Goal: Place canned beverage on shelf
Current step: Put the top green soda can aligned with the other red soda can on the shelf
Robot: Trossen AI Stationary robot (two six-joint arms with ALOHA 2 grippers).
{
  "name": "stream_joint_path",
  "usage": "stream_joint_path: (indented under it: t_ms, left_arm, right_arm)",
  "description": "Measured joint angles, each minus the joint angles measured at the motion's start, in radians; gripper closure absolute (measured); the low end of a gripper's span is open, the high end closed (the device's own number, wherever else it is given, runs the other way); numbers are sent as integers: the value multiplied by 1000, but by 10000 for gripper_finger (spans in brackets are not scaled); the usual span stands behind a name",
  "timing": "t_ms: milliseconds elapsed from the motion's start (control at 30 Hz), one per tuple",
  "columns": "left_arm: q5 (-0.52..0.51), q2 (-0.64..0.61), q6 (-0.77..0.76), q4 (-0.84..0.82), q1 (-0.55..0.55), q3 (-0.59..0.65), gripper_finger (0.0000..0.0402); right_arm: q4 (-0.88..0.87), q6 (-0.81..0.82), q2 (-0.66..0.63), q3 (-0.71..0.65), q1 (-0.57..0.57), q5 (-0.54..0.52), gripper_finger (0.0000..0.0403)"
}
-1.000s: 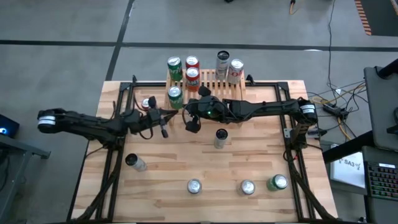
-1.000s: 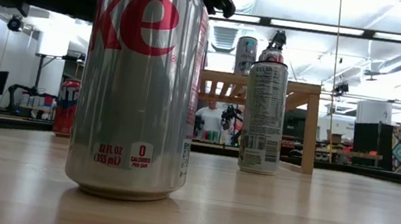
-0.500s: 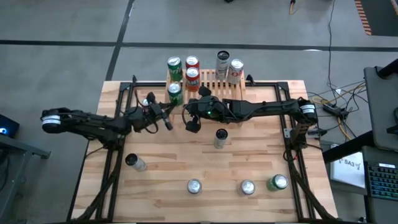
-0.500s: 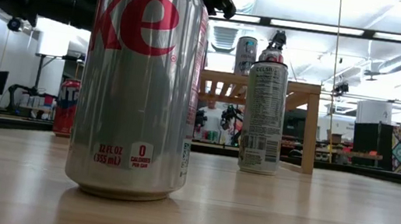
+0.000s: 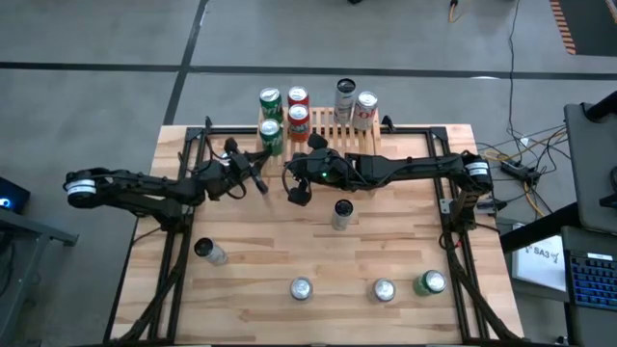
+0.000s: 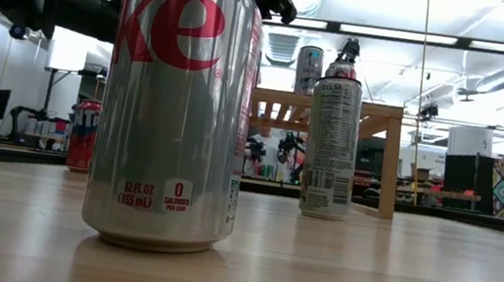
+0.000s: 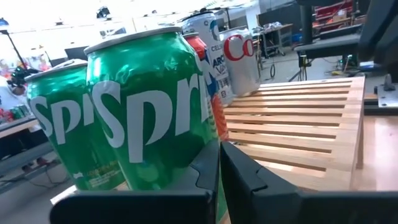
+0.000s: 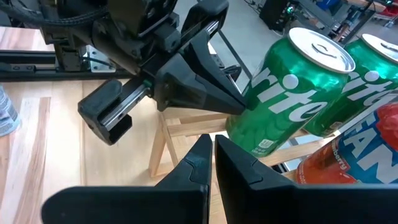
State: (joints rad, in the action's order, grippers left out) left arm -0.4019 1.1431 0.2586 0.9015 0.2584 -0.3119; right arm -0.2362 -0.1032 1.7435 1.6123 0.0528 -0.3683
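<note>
The light-wood slatted shelf [image 5: 328, 123] stands at the table's far edge and bears several cans. A green Sprite can [image 5: 270, 135] stands upright on its left end, just in front of a second green can [image 5: 270, 99] and beside a red can [image 5: 299, 118]. My left gripper [image 5: 257, 162] is shut, its tips against the near Sprite can [image 7: 149, 118]. My right gripper [image 5: 299, 193] is shut and hangs above the table in front of the shelf, touching nothing. My left gripper presses its shut fingertips [image 8: 235, 106] against the Sprite can's side wall [image 8: 252, 112], about halfway up. The fingers come level from the table's near-left side. The can stands upright on its base on the shelf's left end.
On the shelf's right part stand a tall silver can [image 5: 345, 92] and a Diet Coke can [image 5: 366, 106]. Loose cans stand on the table: a tall silver one [image 5: 342, 212], a dark-topped one [image 5: 207, 251] and three near the front edge [image 5: 302, 287], [image 5: 384, 289], [image 5: 431, 282].
My left gripper, shut throughout, has swung toward the table's far edge and the shelf. The Sprite can in front of it has slid upright along the slats toward the far edge, closer to the second green can. My right arm has kept still.
</note>
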Motion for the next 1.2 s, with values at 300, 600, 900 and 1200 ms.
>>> stream_joint_path:
  t_ms: [300,600,900,1200]
  left_arm:
    - [193,-1,-59,-31,0,0,401]
    - [185,39,-33,-9,2,0,401]
    - [59,74,-1,37,8,0,401]
    - [34,80,3,75,41,0,401]
  right_arm:
    - [-11,-1,2,0,0,0,394]
    - [-55,44,3,0,-1,0,394]
    - [-93,60,3,0,-3,0,394]
    - [-91,54,2,0,-3,0,394]
